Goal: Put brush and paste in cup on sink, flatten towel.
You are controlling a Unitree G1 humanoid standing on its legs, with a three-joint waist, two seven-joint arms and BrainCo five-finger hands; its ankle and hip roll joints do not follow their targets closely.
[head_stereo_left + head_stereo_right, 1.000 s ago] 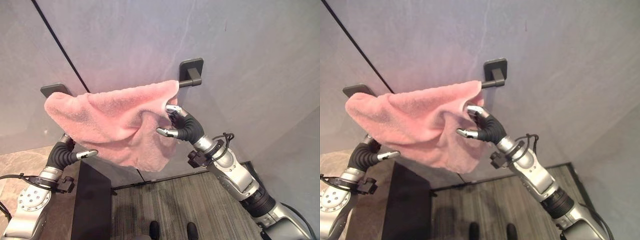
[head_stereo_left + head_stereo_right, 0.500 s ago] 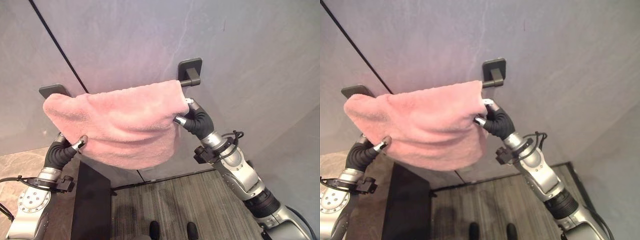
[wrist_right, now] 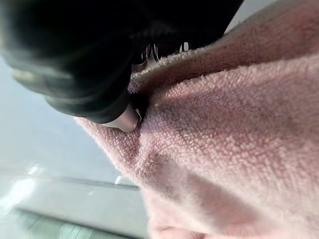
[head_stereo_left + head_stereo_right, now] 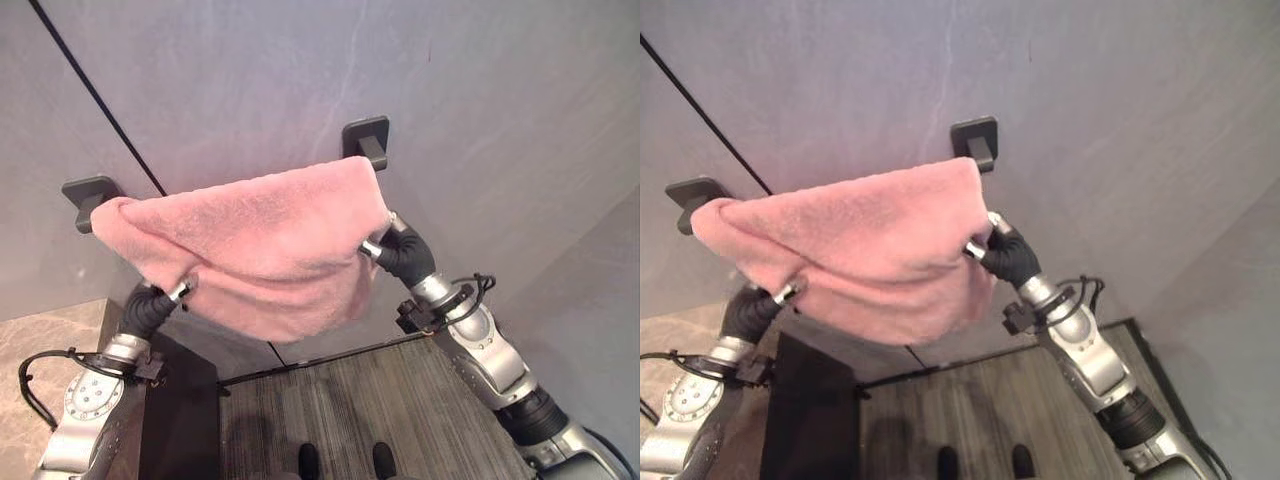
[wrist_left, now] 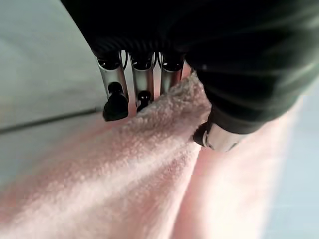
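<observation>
A pink towel [image 4: 250, 245] hangs over a dark wall bar between a left bracket [image 4: 85, 192] and a right bracket [image 4: 366, 136]. My right hand [image 4: 400, 250] is shut on the towel's right edge just below the right bracket; in the right wrist view its thumb [image 3: 124, 118] pinches the pink cloth [image 3: 234, 124]. My left hand [image 4: 160, 300] grips the towel's lower left hem. In the left wrist view its fingers [image 5: 142, 87] and thumb [image 5: 217, 137] curl round the cloth [image 5: 124, 174].
A grey wall [image 4: 500, 120] with a dark diagonal seam stands behind the towel. Below at the left is a beige counter [image 4: 40, 350] with a black cabinet side [image 4: 180, 420]. A striped grey floor [image 4: 350, 400] lies beneath.
The towel has been pulled wider along the bar, its right edge nearer the right bracket. Both hands closed in on the cloth. The camera has tilted a little.
</observation>
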